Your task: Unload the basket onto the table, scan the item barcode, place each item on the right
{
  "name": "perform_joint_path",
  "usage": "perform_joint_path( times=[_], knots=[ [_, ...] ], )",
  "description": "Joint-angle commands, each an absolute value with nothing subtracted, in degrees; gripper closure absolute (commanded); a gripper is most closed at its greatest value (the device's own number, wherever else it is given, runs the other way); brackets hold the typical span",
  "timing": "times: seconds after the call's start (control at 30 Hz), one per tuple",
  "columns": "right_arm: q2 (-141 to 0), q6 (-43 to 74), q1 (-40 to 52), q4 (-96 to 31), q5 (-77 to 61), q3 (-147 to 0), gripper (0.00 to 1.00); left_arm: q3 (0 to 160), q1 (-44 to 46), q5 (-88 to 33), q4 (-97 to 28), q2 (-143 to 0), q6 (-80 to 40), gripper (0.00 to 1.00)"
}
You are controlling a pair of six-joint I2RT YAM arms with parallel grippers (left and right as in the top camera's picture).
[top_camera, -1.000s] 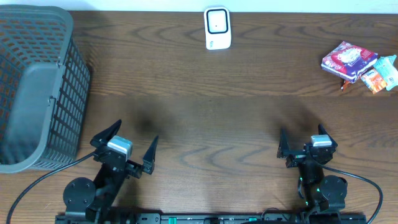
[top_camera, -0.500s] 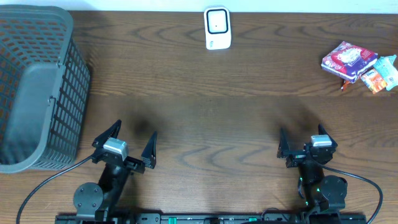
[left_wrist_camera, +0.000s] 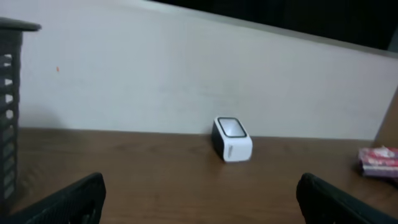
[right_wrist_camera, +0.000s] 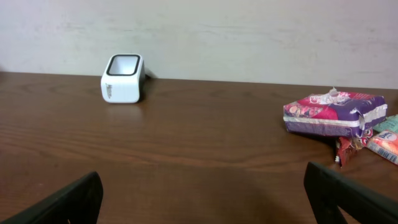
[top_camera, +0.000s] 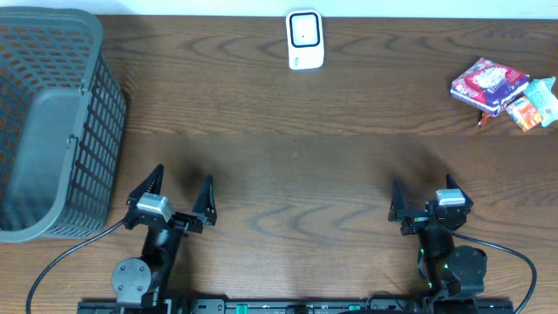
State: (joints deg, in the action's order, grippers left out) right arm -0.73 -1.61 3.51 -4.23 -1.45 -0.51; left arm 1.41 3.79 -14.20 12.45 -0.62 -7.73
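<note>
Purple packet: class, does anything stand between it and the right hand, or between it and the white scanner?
Nothing visible does. Bare table runs from the open right hand to the purple packet, and from the packet to the scanner.

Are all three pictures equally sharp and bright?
No. Left wrist view: dim and soft, the white scanner blurry. Right wrist view: brighter, wood grain and the purple packet crisp. Overhead view: even light, two soft dark shadows on the table.

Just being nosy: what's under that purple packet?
A red wrapper pokes out beneath the purple packet; an orange packet lies beside it. The rest underneath is hidden.
</note>
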Motion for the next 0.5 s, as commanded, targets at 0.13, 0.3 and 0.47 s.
perform_joint_path(
  times=[0.13,0.3,0.47],
  knots=[
    [-0.32,-2.22,3.70,-4.38,-1.19,-0.36,0.01,0.23,3.49,-10.74,13.26,-0.08,-9.98,0.02],
    [-0.32,-2.22,3.70,-4.38,-1.19,-0.36,0.01,0.23,3.49,-8.58,11.44,-0.08,-12.40,0.02],
    [-0.32,-2.22,3.70,-4.38,-1.19,-0.36,0.01,0.23,3.49,-8.32,5.02,-0.08,-13.06,0.02]
  ],
)
